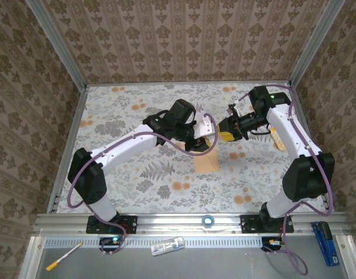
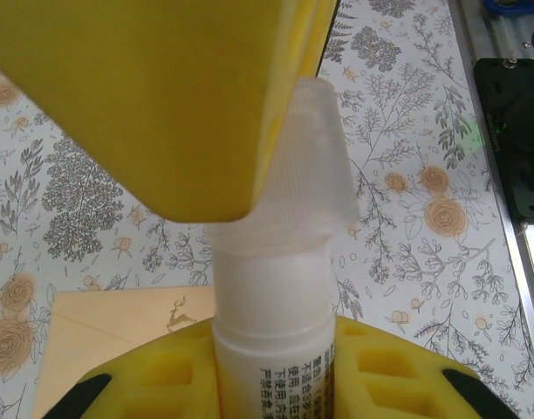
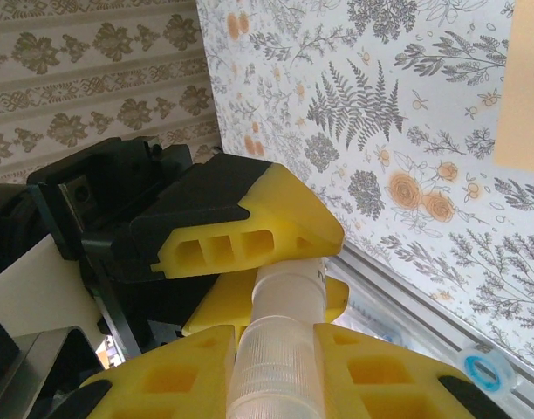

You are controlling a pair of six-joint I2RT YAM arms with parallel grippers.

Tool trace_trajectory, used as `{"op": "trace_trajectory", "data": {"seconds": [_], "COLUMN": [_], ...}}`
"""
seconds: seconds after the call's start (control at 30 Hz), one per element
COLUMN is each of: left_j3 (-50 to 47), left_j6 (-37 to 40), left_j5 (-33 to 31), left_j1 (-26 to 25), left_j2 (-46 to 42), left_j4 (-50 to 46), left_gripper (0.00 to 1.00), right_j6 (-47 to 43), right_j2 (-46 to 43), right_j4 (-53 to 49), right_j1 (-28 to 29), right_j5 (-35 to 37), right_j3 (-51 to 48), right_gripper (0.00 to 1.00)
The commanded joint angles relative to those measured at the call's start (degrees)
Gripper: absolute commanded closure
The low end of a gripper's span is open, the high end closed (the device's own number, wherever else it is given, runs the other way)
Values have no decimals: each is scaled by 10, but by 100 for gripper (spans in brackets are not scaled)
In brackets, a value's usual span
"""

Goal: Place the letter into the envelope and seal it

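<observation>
A white glue stick with a ribbed translucent cap hangs between both grippers above the table's middle. My left gripper is shut on the stick's white body. My right gripper is shut on the cap, end to end with the left one. From above, the left gripper and the right gripper meet nose to nose. The tan envelope lies flat on the floral cloth just below them, also seen as envelope and envelope. The letter is out of view.
A pale yellow calculator lies by the right arm near the table's right edge. On the ledge in front of the table are a blue object, a white item, a small tape ring and a pen. Patterned walls enclose the table.
</observation>
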Motion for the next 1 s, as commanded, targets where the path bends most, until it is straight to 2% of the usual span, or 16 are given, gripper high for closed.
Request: {"op": "trace_trajectory", "data": {"seconds": [0.0, 0.63, 0.97], "left_j3": [8, 10, 10], "left_j6": [2, -6, -6], "left_j5": [21, 29, 27], "left_j1": [3, 2, 1], "left_j2": [-1, 1, 1], "left_j4": [23, 25, 23], "left_gripper": [100, 100, 100], "right_j6": [10, 110, 73], "right_j2": [13, 15, 21], "right_j4": [0, 123, 82], "right_j1": [13, 23, 22], "right_j5": [30, 51, 8], "right_j3": [2, 0, 7], "right_gripper": [74, 76, 75]}}
